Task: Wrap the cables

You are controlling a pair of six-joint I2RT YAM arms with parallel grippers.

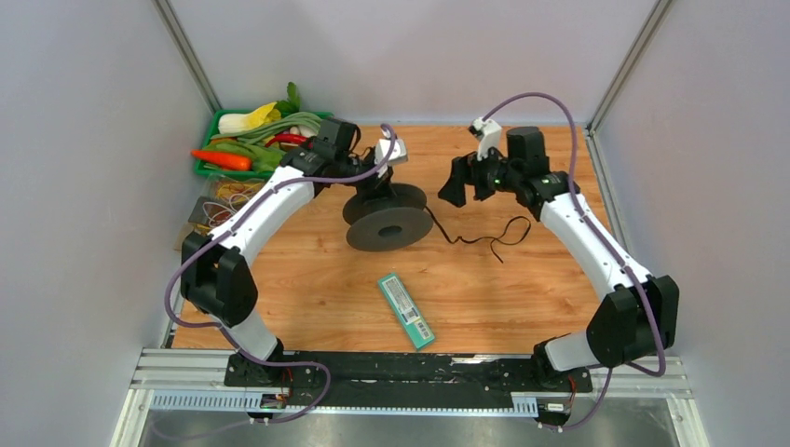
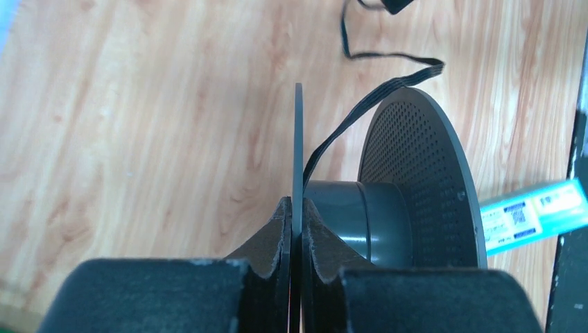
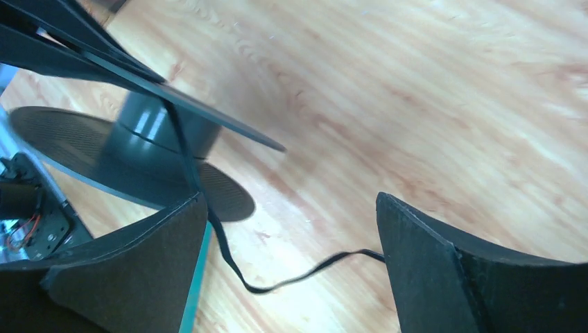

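The box (image 1: 407, 310) lies flat on the table (image 1: 307, 289), nearer the arm bases and well apart from the spool (image 1: 387, 223) and both grippers. A tangle of yellowish wires (image 1: 222, 200) sits at the left table edge, just beside the left arm. Only the cable lies between the right gripper (image 3: 291, 201) and the spool.

A green bin (image 1: 216, 119) fills the far left corner. It holds vegetables (image 1: 251, 140): a carrot, a red chilli, green stalks and a pale leafy one.

The left gripper (image 2: 298, 208) is clamped on the rim of the spool's thin flange, a finger (image 2: 274, 239) on each face, and the spool sits tilted. Whether it touches the wood I cannot tell. The right gripper hangs just right of the spool with its fingers (image 3: 444, 270) wide apart, holding nothing.

The cable (image 1: 480, 239) comes off the hub between the flanges. It trails right in loose bends on the table, passing on the wood below the right gripper's gap.

Bare wood runs between the spool and the box, and from the cable to the right edge. Grey walls (image 1: 84, 186) close the sides and the back.
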